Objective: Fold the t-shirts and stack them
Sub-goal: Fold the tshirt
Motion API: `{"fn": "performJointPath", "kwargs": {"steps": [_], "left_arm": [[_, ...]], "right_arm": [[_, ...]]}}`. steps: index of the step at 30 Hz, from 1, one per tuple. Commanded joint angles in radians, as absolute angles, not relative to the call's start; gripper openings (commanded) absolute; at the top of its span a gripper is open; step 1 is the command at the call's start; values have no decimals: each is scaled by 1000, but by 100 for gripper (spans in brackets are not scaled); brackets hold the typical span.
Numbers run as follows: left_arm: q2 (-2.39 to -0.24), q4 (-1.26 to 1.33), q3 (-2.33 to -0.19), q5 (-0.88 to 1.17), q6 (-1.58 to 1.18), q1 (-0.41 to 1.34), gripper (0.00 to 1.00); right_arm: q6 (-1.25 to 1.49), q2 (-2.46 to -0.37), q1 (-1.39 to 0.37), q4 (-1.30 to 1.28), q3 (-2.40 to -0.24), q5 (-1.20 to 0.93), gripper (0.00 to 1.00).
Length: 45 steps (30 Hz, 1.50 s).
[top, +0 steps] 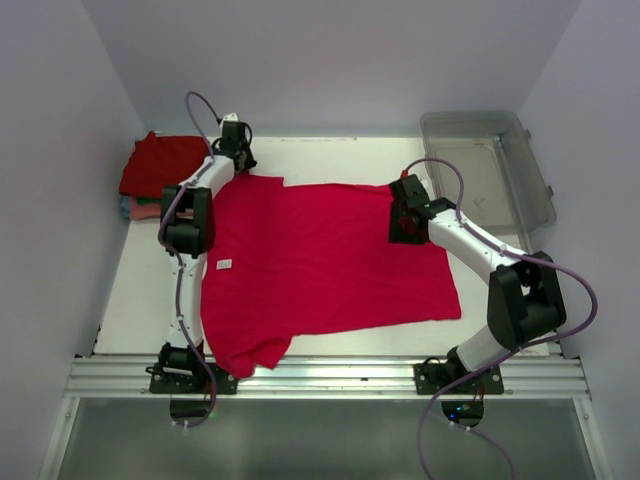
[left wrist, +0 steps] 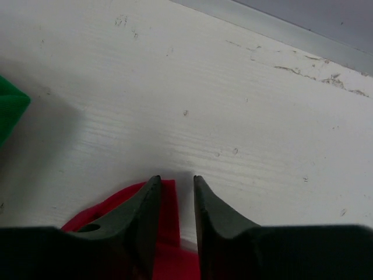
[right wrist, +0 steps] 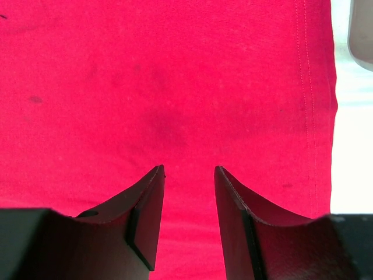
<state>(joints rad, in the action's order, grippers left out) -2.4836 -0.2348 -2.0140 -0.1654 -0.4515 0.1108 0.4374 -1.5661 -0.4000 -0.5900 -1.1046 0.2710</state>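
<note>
Crimson-pink tee point(top: 330, 260) lay spread flat over the middle of the white table point(top: 130, 300), btwn the two arms, mostly smooth w/ a few soft creases. Its small white neck label point(top: 224, 265) showed on the left side, just beside the L arm point(top: 185, 225). The near-left part of the tee drooped over the table's front edge by that arm's base. The far-left sleeve reached up toward the L gripper point(top: 235, 135).

Folded stack point(top: 160, 165) sat in the far-left corner, apart from the spread tee. It had dark red on top, w/ slivers of salmon-pink & green peeking out below. A green corner point(left wrist: 11, 114) also cut into the L wrist cam at the left edge.

Clear grey plastic bin point(top: 490, 165) stood upright at the far-right corner, open top. Couldn't tell from above what it held.

L gripper: jaws a narrow gap apart, tips low at the corner of the tee's far-left sleeve. A red cloth tip reached up btwn the fingertips, but the fingers hid whether it touched them.

R gripper point(right wrist: 189, 169): jaws apart, nothing btwn them, hovering over the tee near its stitched hem at the far-right side.

The L arm covered a strip of the tee's left side. The lower tees in the stack were mostly hidden by the top one.
</note>
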Motion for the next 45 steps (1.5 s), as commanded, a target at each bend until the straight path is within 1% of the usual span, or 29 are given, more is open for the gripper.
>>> {"fn": "performJointPath", "kwargs": {"steps": [1,2,3,4,12,13,14,18,24,30,31,34,35,37,41,44,45], "left_arm": [[-2543,-345,-2017,-126,-430,103,30],[-2559,-354,-2035,-123,-428,103,22],[-2565,-365,-2042,-115,-428,103,9],[-2577,-373,-2051,-103,-428,103,1],[-2516,-325,-2014,-90,-420,103,0],[-2481,-316,-1990,-98,-423,103,0],[-2401,-232,-1926,-119,-426,104,0],[-2249,-144,-1844,-141,-439,104,0],[-2100,-95,-1783,-211,-446,104,0],[-2016,-72,-1692,-235,-478,101,0],[-2008,-74,-1674,-236,-486,101,0],[-1982,-97,-1646,-232,-518,103,0],[-1974,-97,-1634,-221,-537,101,0],[-1948,-103,-1593,-215,-555,101,0],[-1879,-77,-1482,-209,-598,101,0],[-1812,-49,-1392,-210,-612,100,0],[-1784,-48,-1362,-210,-620,97,0]], "right_arm": [[449,-1549,-397,-592,-1114,295,43],[451,-1548,-399,-591,-1115,296,43],[451,-1548,-397,-591,-1118,298,43],[451,-1549,-400,-594,-1120,295,43],[477,-1543,-391,-588,-1123,330,41],[480,-1543,-390,-583,-1124,336,40],[489,-1549,-388,-565,-1134,366,38],[500,-1569,-388,-554,-1146,390,37],[511,-1653,-380,-537,-1207,442,36],[526,-1736,-370,-525,-1304,460,45],[526,-1762,-367,-525,-1334,460,49],[525,-1814,-345,-528,-1403,471,56],[526,-1827,-339,-535,-1423,474,65],[523,-1877,-325,-535,-1489,489,69],[549,-1991,-293,-598,-1633,526,70],[606,-2080,-278,-687,-1750,600,68],[623,-2103,-270,-712,-1778,626,66]]}}
